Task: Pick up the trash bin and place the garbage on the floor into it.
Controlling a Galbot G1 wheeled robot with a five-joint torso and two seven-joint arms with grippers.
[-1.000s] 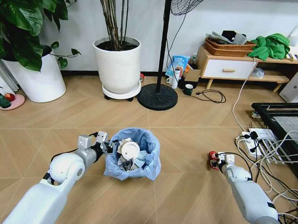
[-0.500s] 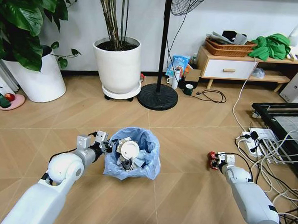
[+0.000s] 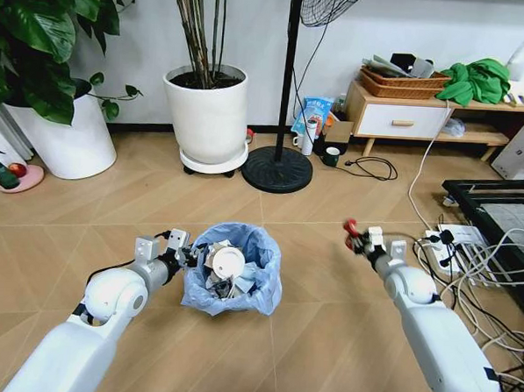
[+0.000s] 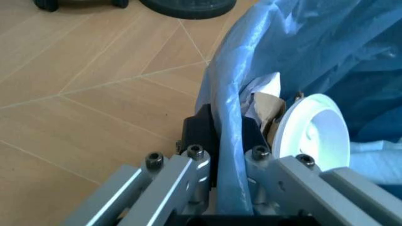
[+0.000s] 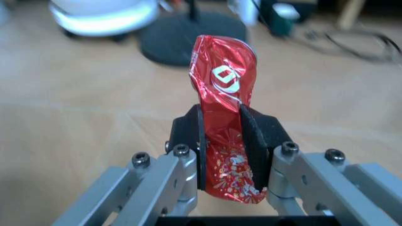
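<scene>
Currently, left gripper (image 4: 220, 141) clamps the rim of one blue-bag-lined round trash bin (image 3: 234, 269); beside it, right gripper (image 5: 221, 141) pinches one crushed red can (image 5: 223, 122).

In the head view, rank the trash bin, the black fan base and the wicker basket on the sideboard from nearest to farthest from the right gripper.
Measured from the right gripper, shut on a red can:
1. Trash bin, toward the robot's left, its rim held by the left gripper.
2. Black fan base, ahead and slightly left.
3. Wicker basket, far ahead on the sideboard by the wall.
</scene>
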